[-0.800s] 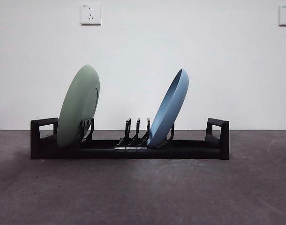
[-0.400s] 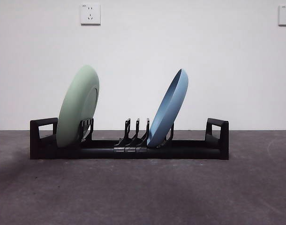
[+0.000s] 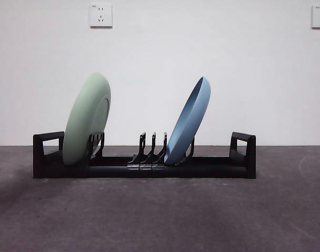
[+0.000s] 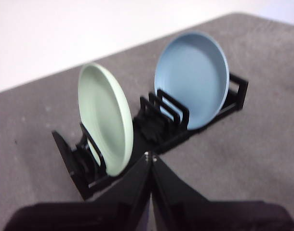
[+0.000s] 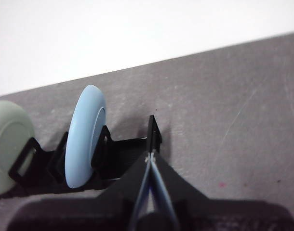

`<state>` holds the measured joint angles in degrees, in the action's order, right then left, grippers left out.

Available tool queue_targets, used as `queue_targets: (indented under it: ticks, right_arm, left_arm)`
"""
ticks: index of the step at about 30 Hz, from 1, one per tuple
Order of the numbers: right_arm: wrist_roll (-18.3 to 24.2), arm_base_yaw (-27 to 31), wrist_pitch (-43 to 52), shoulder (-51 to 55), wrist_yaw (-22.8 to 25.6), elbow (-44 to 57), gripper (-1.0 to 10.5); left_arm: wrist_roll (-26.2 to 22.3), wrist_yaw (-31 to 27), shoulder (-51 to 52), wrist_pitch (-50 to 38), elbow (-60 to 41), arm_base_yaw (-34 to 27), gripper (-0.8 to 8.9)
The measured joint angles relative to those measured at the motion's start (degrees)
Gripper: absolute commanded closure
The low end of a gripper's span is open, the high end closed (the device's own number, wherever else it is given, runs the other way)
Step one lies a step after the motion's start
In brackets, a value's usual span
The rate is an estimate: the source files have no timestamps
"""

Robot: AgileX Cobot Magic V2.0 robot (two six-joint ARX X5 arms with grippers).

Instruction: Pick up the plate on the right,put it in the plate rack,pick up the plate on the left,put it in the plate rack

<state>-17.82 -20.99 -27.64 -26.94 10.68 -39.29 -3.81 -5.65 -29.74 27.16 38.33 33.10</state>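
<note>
The long black plate rack [image 3: 202, 167] lies across the table with a loop handle at each end. A green plate [image 3: 86, 119] stands leaning in its left slots and a blue plate [image 3: 188, 122] leans in slots right of the middle. Both arms are out of the front view. In the left wrist view my left gripper [image 4: 150, 157] is shut, held back above the table, facing the green plate [image 4: 106, 118] and blue plate [image 4: 191, 79]. My right gripper [image 5: 149, 158] is shut too, held back above the table, away from the rack and the blue plate [image 5: 84, 135].
Grey table surface [image 3: 160, 215] runs in front of the rack. A white wall stands behind, with a socket [image 3: 100, 15] at upper left and another socket [image 3: 319, 16] at upper right.
</note>
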Motion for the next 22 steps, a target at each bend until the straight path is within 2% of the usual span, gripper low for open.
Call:
queue_targets:
  ticks: [4,15,19,22]
  right_arm:
    - [-2.2,0.0,-0.2,-0.1,0.0,0.0,9.4]
    - [-3.0,0.0,-0.2,-0.1,0.0,0.0,9.4]
    - [-3.0,0.0,-0.2,-0.1,0.0,0.0,9.4]
    - [-3.0,0.0,-0.2,-0.1,0.0,0.0,9.4]
  left_arm:
    - [0.0,0.0,-1.4,0.9,0.0,0.0,8.17]
    - [-0.5,-0.8,-3.3,2.3,-0.1,-0.3,8.17]
    - [-1.3,-0.8,1.1,2.3,-0.4,-4.3,8.17]
    - [-1.3,2.9,5.7,-1.9,-3.3,-9.4,8.17]
